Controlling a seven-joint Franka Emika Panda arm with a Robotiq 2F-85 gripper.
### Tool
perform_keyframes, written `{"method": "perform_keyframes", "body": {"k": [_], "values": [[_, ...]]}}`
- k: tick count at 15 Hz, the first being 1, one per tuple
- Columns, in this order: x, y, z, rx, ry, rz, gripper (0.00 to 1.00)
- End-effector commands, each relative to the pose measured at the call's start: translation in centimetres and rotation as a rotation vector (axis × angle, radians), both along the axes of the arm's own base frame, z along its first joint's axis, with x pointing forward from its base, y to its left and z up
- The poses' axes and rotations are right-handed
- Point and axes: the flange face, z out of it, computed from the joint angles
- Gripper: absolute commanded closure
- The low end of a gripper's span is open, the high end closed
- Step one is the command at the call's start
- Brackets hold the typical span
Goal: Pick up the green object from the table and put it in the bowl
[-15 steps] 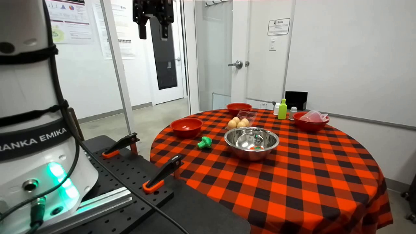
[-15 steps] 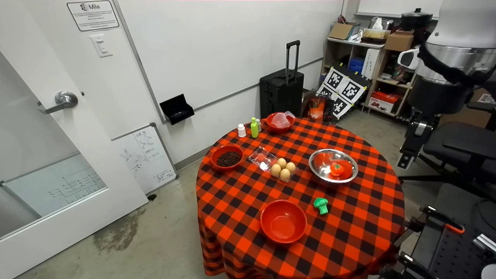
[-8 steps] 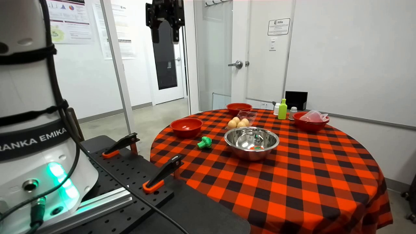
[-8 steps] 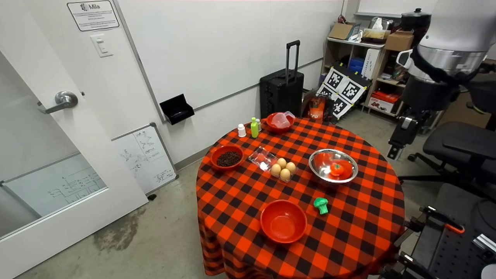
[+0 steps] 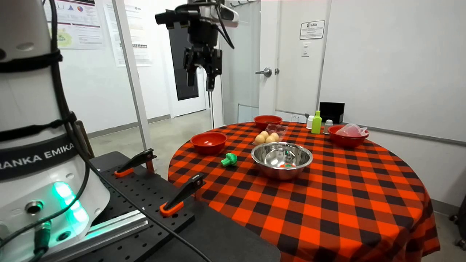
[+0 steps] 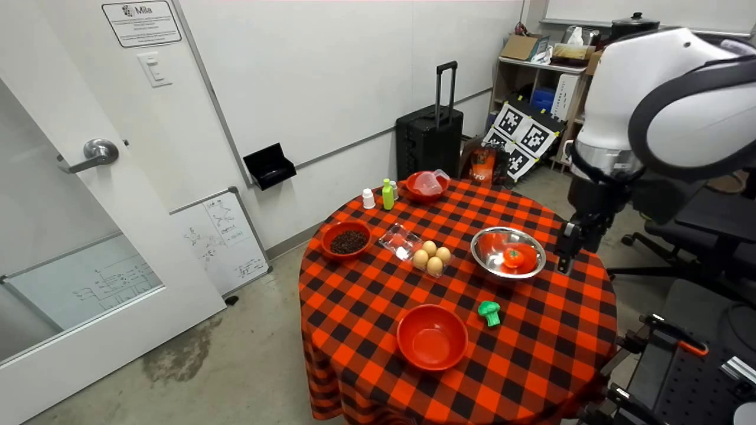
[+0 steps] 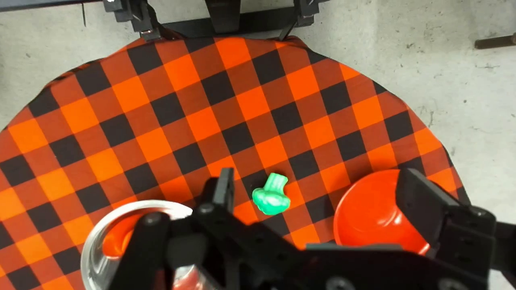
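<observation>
The green object [image 5: 229, 159] is a small broccoli-shaped piece. It lies on the checked table [image 5: 346, 203] between the steel bowl and a red bowl, and also shows in an exterior view [image 6: 489, 313] and the wrist view [image 7: 273, 199]. The shiny steel bowl [image 5: 280, 174] holds a red tomato with a green top [image 6: 513, 258]; in the wrist view the bowl [image 7: 89, 253] is partly hidden by the gripper. My gripper [image 5: 200, 84] is open and empty, high above the table. In the wrist view the green object appears between the spread fingers, nearer the left one.
A red bowl [image 6: 432, 339] stands close beside the green object. Eggs in a clear carton [image 6: 432, 258], a red bowl of dark beans [image 6: 347, 241], a yellow-green bottle [image 6: 387, 196] and a red bowl with a clear cup [image 6: 426, 188] stand farther off. Clamps [image 5: 184, 194] edge the robot base.
My gripper has come down and moved out toward the table, and it remains open. The green object, the steel bowl and the other items have not moved.
</observation>
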Motion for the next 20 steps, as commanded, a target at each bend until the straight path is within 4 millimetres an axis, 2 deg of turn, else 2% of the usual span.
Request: {"method": "perform_keyframes", "body": {"k": [1, 5, 9, 15, 20], "values": [[2.8, 0.9, -5.1, -0.007, 0.006, -0.006, 0.0], [4.9, 1.9, -10.4, -0.007, 0.015, 0.003, 0.0], [7.1, 3.3, -14.9, -0.001, 0.048, 0.029, 0.0], [10.3, 4.0, -20.0, -0.024, 0.078, 0.118, 0.0], [12.5, 3.4, -23.3, -0.058, 0.093, 0.188, 0.0]]}}
